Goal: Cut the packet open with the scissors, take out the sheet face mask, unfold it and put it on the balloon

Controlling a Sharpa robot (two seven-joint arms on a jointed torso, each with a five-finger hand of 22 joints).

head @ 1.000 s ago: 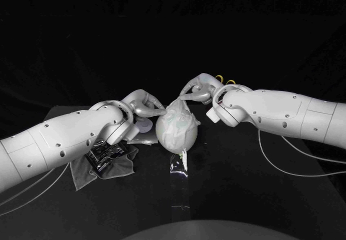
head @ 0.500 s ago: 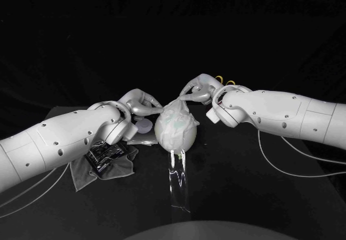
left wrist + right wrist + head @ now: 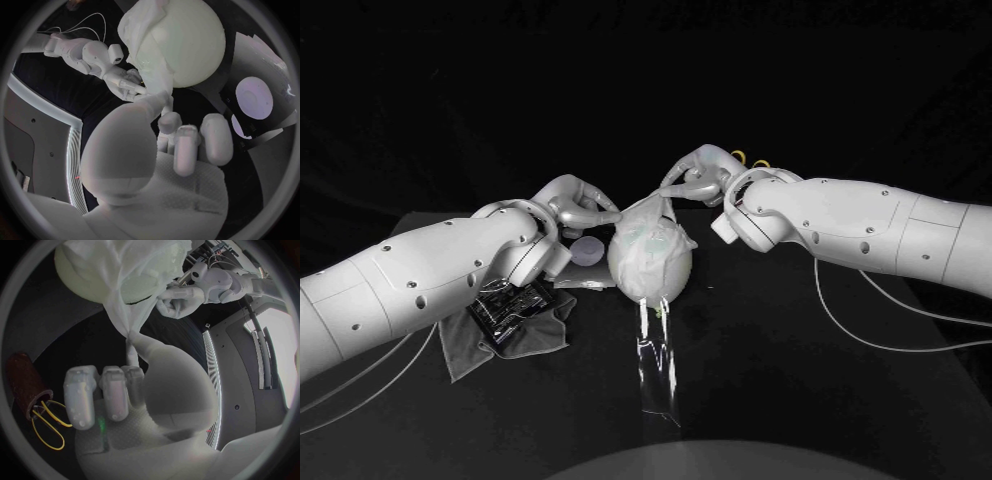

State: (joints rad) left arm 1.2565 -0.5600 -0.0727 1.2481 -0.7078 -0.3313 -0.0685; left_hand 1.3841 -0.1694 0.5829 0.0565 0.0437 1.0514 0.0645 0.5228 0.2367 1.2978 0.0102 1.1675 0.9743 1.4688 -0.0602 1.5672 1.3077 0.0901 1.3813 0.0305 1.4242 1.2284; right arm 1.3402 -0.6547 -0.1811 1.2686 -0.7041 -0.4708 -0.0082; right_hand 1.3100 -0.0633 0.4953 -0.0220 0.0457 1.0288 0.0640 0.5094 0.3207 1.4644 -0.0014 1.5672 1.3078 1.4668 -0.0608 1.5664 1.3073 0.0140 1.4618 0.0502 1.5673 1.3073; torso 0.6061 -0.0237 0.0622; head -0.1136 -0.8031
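Two pinches hold sheet face mask (image 3: 651, 250) over balloon (image 3: 187, 50): left robot hand (image 3: 583, 206) ten o'clock, right robot hand (image 3: 698, 180) one o'clock.

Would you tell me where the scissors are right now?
The scissors lie just beyond the right hand in the head view, yellow handles showing. The right wrist view has them in a brown tube.

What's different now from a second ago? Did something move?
The clear film under the balloon now shines more than before. The left hand shifted slightly. It and the right hand keep pinching the sheet face mask on the balloon. The grey cloth stayed put.
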